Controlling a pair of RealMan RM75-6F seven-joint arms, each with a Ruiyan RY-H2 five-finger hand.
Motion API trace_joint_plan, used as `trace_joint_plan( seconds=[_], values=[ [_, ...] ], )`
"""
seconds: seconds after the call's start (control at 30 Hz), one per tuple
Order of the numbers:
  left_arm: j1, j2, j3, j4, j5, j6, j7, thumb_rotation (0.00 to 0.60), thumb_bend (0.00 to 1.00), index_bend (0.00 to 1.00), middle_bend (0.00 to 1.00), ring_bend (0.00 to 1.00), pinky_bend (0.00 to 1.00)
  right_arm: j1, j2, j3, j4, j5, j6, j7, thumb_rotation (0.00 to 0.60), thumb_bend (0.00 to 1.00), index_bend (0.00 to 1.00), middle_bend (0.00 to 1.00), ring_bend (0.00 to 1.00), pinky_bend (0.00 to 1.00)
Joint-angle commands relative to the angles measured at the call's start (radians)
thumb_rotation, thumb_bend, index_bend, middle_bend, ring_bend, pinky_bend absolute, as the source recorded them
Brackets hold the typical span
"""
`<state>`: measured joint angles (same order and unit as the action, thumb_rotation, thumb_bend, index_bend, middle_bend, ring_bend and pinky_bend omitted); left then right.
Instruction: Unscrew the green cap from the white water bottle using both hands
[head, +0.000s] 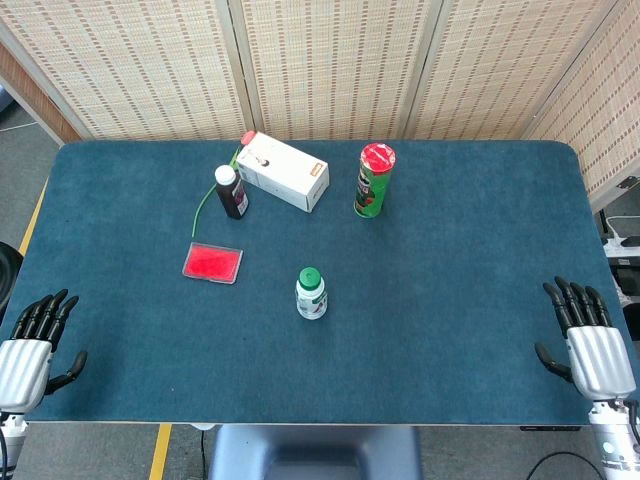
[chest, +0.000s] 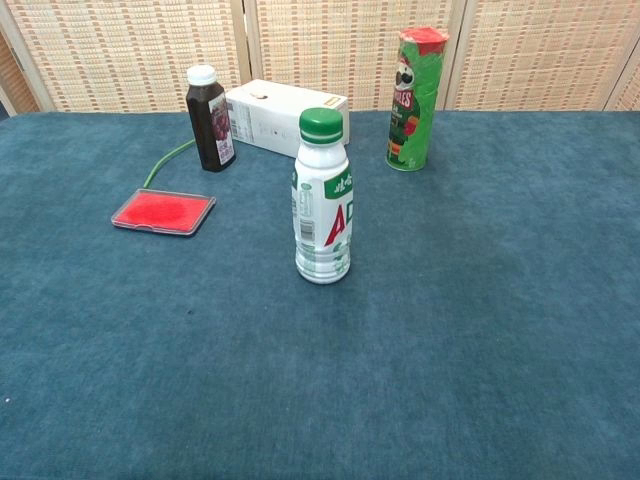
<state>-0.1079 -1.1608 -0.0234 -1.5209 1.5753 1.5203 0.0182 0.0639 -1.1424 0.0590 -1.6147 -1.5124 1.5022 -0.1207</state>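
Observation:
The white water bottle (head: 311, 298) (chest: 322, 215) stands upright near the middle of the blue table, its green cap (head: 309, 276) (chest: 321, 124) on top. My left hand (head: 35, 338) hovers above the table's near left corner, fingers spread, holding nothing. Above the near right corner hovers my right hand (head: 585, 340), also spread and empty. Both hands are far from the bottle. Neither hand shows in the chest view.
Behind the bottle stand a dark juice bottle (head: 231, 191) (chest: 210, 118), a white box (head: 283, 171) (chest: 285, 118) and a green chips can (head: 374, 180) (chest: 415, 98). A flat red case (head: 212, 262) (chest: 163, 212) lies left of the bottle, with a green cord (head: 205, 205) behind it.

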Motion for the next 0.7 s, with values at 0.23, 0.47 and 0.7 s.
trace_joint_plan(
  seconds=[0.23,0.47,0.7],
  values=[
    [-0.023,-0.008,0.011,0.011,0.029,-0.028,-0.024,0.600,0.38,0.00,0.00,0.00,0.10,-0.002,0.005,-0.006,0.000,-0.011,0.005,0.008,0.600,0.20,0.00,0.00,0.00,0.00],
    [-0.172,-0.145,0.053,0.078,0.166,-0.145,-0.527,0.600,0.38,0.00,0.00,0.00,0.12,-0.020,0.044,-0.011,-0.002,-0.033,0.035,0.093,0.600,0.20,0.00,0.00,0.00,0.00],
    [-0.320,-0.307,-0.012,0.063,0.100,-0.295,-0.785,0.600,0.37,0.00,0.00,0.00,0.09,-0.029,0.057,-0.020,-0.002,-0.059,0.055,0.122,0.600,0.20,0.00,0.00,0.00,0.00]
  ],
)
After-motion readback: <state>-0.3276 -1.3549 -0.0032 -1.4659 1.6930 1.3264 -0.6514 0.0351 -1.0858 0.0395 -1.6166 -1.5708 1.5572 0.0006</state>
